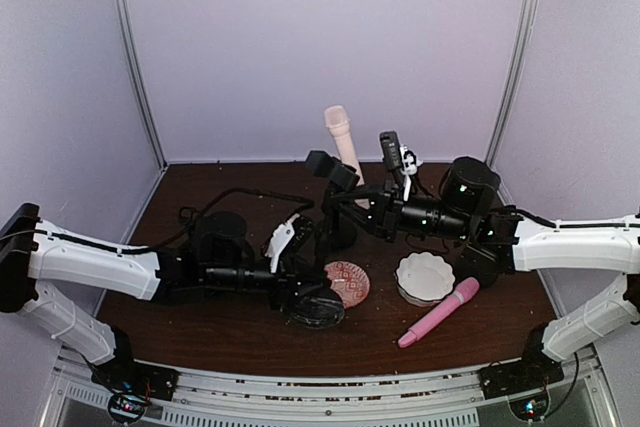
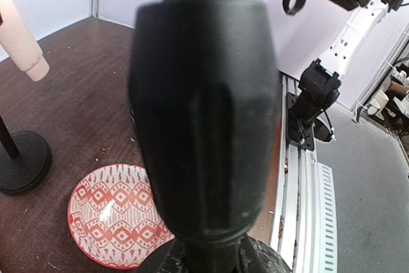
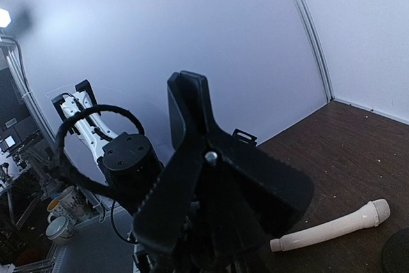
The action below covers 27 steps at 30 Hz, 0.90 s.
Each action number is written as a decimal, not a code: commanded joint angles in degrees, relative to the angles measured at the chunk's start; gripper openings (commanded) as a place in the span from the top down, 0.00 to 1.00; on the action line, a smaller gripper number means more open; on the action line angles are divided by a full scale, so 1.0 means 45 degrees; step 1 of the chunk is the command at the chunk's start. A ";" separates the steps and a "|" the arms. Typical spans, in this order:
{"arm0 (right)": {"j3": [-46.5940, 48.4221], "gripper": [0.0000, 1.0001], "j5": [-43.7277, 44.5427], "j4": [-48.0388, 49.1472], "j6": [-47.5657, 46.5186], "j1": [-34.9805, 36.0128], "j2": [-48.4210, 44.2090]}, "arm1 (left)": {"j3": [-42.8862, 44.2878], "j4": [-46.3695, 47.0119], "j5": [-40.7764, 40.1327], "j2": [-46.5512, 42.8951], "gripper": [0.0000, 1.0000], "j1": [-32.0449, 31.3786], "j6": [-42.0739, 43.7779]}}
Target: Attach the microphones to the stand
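Upright microphone [image 1: 338, 134] on stand [image 1: 341, 232] at back; left dish [image 1: 347, 283], right dish [image 1: 424, 278] before it; lying microphone [image 1: 438, 312] front right.

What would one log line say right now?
left gripper: shut on near stand | right gripper: at top of near stand | cream microphone: in far stand | pink microphone: on table

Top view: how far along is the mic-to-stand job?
Done: one cream microphone stands upright over the stand, seemingly clipped. In hand: left gripper appears shut on a second black stand; right gripper sits by the mounted mic, its grip unclear. Remaining: pink microphone lies on the table.
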 commanded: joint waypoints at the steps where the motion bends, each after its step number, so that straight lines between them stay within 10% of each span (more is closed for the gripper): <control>1: -0.0352 0.82 -0.0236 -0.0268 0.0517 0.0088 0.0477 | 0.0247 0.2992 -0.0319 -0.0752 1.00 0.0023 0.0227; 11: -0.0511 0.79 -0.0329 -0.0165 0.0473 0.0187 0.0577 | -0.0018 0.2921 -0.1079 -0.0888 1.00 0.0021 0.0155; 27: 0.0122 0.29 -0.1231 -0.0576 -0.0477 0.0212 -0.0547 | 0.0483 0.3123 0.2215 0.0066 1.00 0.0021 -0.0200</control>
